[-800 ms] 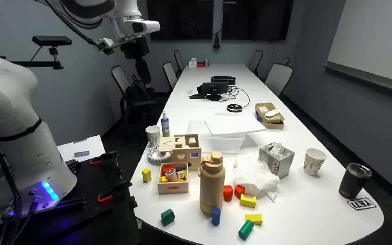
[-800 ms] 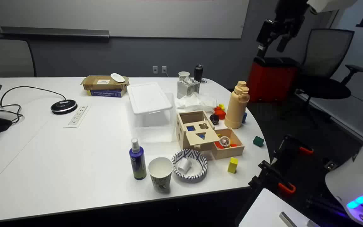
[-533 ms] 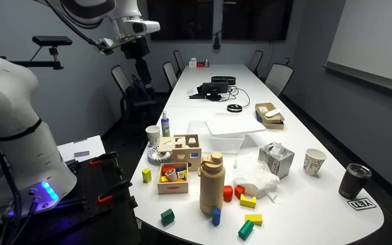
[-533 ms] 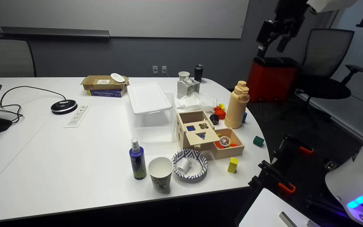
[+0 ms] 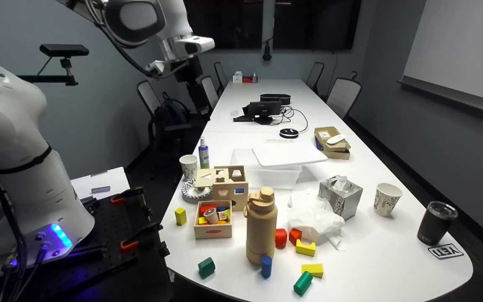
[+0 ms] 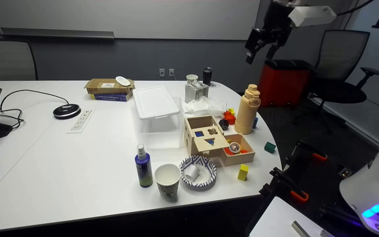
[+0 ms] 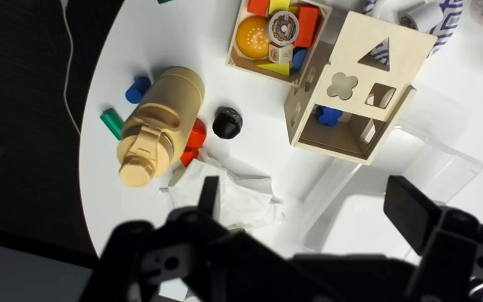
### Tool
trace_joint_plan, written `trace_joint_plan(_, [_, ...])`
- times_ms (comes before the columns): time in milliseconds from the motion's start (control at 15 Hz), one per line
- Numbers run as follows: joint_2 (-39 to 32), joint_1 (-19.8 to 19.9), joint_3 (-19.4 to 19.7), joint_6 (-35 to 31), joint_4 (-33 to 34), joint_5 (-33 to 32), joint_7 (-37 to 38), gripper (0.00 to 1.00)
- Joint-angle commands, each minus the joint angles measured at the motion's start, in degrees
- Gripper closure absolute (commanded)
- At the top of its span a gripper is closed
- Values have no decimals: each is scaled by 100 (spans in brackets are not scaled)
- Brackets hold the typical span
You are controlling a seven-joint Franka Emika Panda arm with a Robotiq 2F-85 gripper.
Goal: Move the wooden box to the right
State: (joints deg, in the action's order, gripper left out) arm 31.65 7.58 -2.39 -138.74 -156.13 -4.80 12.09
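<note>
The wooden box is a light-wood cube with shaped cut-outs in its lid, and it stands on the table in both exterior views (image 5: pixel 231 196) (image 6: pixel 202 144). Its lid is slid partly off, so the top is half open and a blue block shows inside in the wrist view (image 7: pixel 359 90). My gripper is open and empty, high above the table and away from the box, in both exterior views (image 5: pixel 203 110) (image 6: pixel 260 58). In the wrist view the gripper (image 7: pixel 303 195) has its fingers wide apart, with the box ahead of them.
A low wooden tray of blocks (image 5: pixel 213 231) sits against the box. A clear bin with a white lid (image 6: pixel 156 102), a patterned plate (image 6: pixel 198 184), a tan bottle (image 5: pixel 261 230), crumpled tissue (image 7: pixel 241 201), a paper cup (image 6: pixel 167 184) and loose blocks stand around it.
The arm has moved in over the table: the gripper has shifted right and slightly down in one exterior view, left and down in another. The box and other objects have not moved.
</note>
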Motion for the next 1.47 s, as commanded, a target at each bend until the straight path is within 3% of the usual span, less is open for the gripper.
trace_joint_plan(0, [-1480,15,-95,-609,572,94,416,0])
trace_joint_plan(333, [-3364,47,86,-1395,1276,-154,906,0])
trace_joint_plan(733, [-5460,-315,489,-1775,2603,425,758,0])
trace_joint_plan(1067, [-6316,-540,435,-1701,3184,914,642,0])
trace_joint_plan(1267, [-6634,-806,638,-1819,3375,843,767,0])
trace_joint_plan(1333, [-6739,-881,745,-1849,3436,809,824,17])
trace_joint_plan(1400, [-6824,-912,812,-1829,3492,814,828,26])
